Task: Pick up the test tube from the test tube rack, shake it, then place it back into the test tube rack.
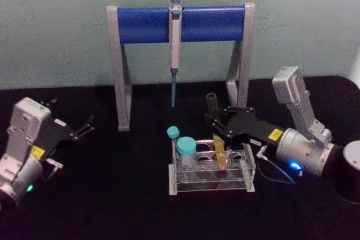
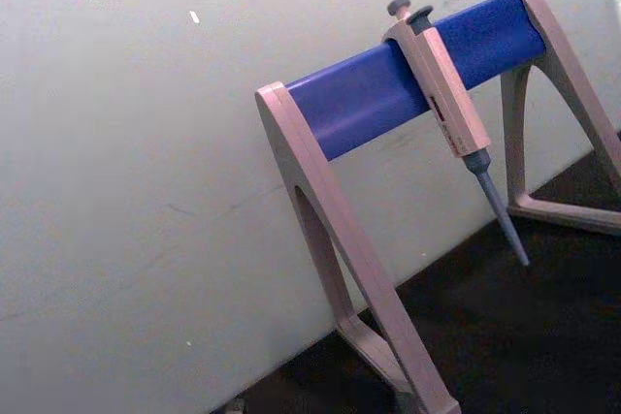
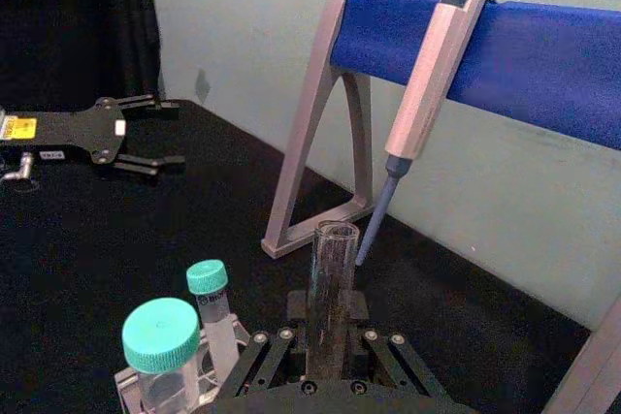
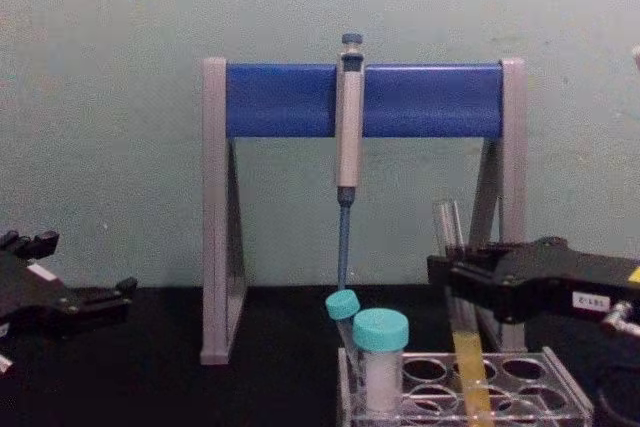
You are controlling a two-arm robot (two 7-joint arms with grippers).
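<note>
If the test tube (image 1: 220, 155) is drawn from the test tube rack (image 1: 211, 186) at its slight lean, its glass could be knocked on the hole's edge, and liquid could be spilled in shaking because it is capless. It is clamped around its middle by the closed right tool (image 1: 216, 126), with the open end above the fingers and the yellow-filled lower end in a rack hole, beside the teal-capped tubes (image 1: 186, 147). The left tool (image 1: 84, 127) is parked well apart on the dark surface (image 1: 112, 195), fingers spread.
</note>
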